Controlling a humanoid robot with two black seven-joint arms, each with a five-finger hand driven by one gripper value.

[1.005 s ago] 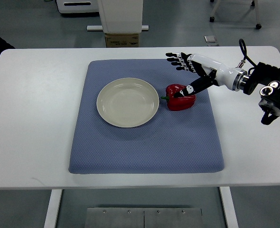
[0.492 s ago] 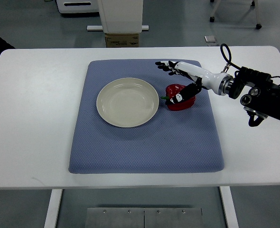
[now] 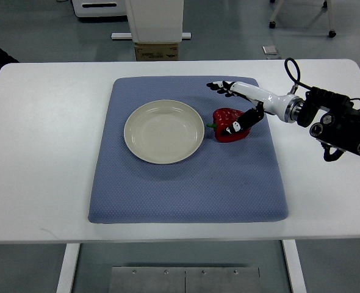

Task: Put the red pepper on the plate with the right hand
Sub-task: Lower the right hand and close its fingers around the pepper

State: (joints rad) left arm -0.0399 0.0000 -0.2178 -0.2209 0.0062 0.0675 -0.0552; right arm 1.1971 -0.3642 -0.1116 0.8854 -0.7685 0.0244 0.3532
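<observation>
My right hand (image 3: 236, 105) has pulled back a touch toward the table's right edge since half a second ago, after reaching in over the glossy red bell pepper (image 3: 231, 124). My thumb lies across the pepper's top, the other fingers spread above its far side, so nothing is gripped yet. The pepper sits on the blue-grey quilted cloth mat (image 3: 186, 183), just beside the right rim of the round cream ceramic plate (image 3: 163, 131), which holds nothing. I judge the grasp still unsettled. Whether my thumb actually presses the pepper is hard to make out.
</observation>
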